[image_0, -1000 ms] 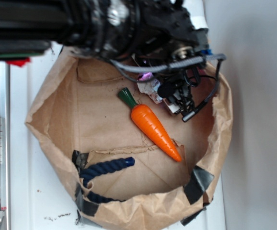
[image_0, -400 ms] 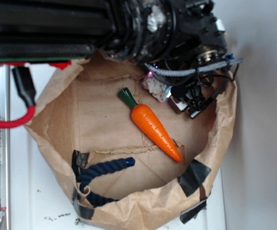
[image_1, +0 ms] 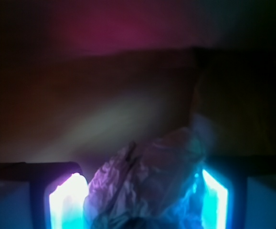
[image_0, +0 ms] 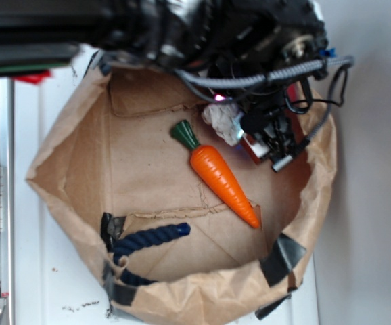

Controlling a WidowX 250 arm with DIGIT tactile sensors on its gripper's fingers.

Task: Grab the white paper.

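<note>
Inside the brown paper bag [image_0: 74, 183], which is the largest item and walls in everything, my arm [image_0: 182, 27] covers the top rim. Below it lie an orange carrot [image_0: 222, 177], tilted with its green stem toward the upper left, and a dark blue rope [image_0: 148, 238] by the taped lower edge. Just beside the carrot's stem sits the white paper [image_0: 221, 120], partly hidden under my gripper [image_0: 239, 128]. Only the wrist view shows the crumpled paper [image_1: 143, 186] filling the gap between my two glowing fingers [image_1: 66, 200], which stand close against both its sides.
</note>
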